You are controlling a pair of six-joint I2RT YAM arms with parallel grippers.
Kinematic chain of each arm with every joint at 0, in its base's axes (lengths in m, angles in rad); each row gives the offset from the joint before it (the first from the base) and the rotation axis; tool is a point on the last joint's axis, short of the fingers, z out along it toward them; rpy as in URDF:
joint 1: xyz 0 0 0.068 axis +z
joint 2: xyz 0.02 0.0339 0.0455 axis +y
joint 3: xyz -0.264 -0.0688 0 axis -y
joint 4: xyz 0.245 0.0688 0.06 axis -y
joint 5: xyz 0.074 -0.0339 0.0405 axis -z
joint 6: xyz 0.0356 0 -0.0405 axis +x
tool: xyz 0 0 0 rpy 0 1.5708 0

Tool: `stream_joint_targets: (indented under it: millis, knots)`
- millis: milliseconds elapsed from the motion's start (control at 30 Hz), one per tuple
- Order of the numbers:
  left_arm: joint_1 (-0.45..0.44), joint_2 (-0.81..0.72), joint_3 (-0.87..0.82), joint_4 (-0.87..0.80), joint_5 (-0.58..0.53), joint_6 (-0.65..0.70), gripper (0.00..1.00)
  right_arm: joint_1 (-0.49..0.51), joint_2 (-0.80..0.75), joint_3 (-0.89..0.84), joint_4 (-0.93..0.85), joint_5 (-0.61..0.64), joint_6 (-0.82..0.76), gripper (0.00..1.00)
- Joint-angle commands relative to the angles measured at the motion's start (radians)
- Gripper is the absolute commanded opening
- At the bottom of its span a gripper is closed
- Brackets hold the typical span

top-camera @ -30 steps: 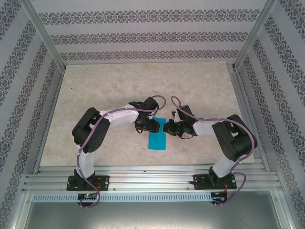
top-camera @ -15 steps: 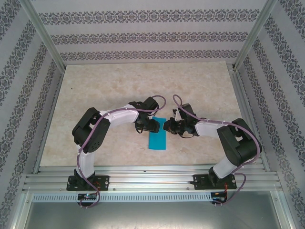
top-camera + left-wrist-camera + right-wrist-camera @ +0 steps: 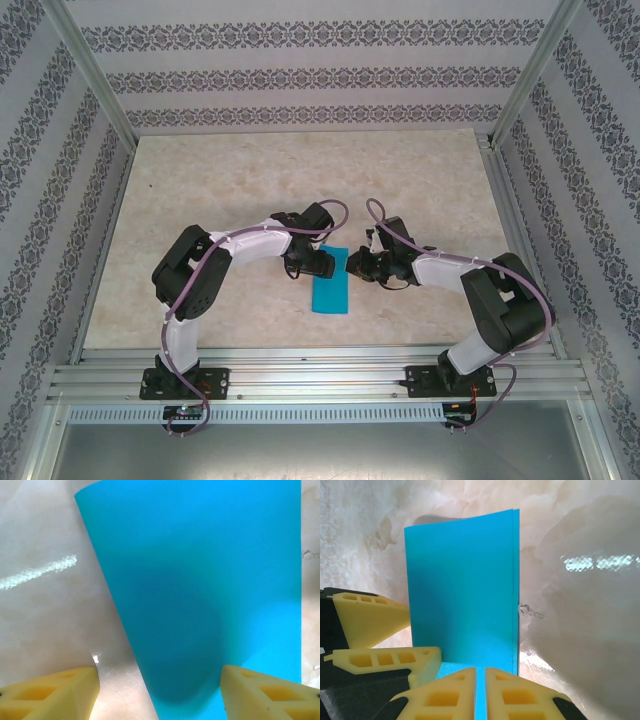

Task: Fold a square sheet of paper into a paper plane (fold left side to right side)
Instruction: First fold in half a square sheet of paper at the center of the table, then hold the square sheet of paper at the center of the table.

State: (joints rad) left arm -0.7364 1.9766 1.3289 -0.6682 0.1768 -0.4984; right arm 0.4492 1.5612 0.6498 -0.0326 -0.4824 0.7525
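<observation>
Judging from the sheet of paper lying doubled between them, the left-to-right fold looks made; the left gripper stands open over its end, the right gripper closed at its edge, and pressing the crease flat seems next.

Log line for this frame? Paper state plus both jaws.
square sheet of paper: folded in half, flat on table | left gripper: jaws open over it | right gripper: jaws shut at its edge
</observation>
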Motion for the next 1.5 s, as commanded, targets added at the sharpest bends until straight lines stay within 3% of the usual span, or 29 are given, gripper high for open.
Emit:
stream_joint_targets:
  millis: [0, 1467]
  knots:
    - [-0.037, 0.088, -0.004, 0.105, 0.046, 0.018, 0.68, -0.004, -0.013, 0.002, -0.003, 0.004, -0.021, 0.13]
    - [-0.054, 0.122, 0.025, 0.097, 0.048, 0.026, 0.69, 0.031, 0.052, 0.02, 0.03, 0.01, 0.001, 0.13]
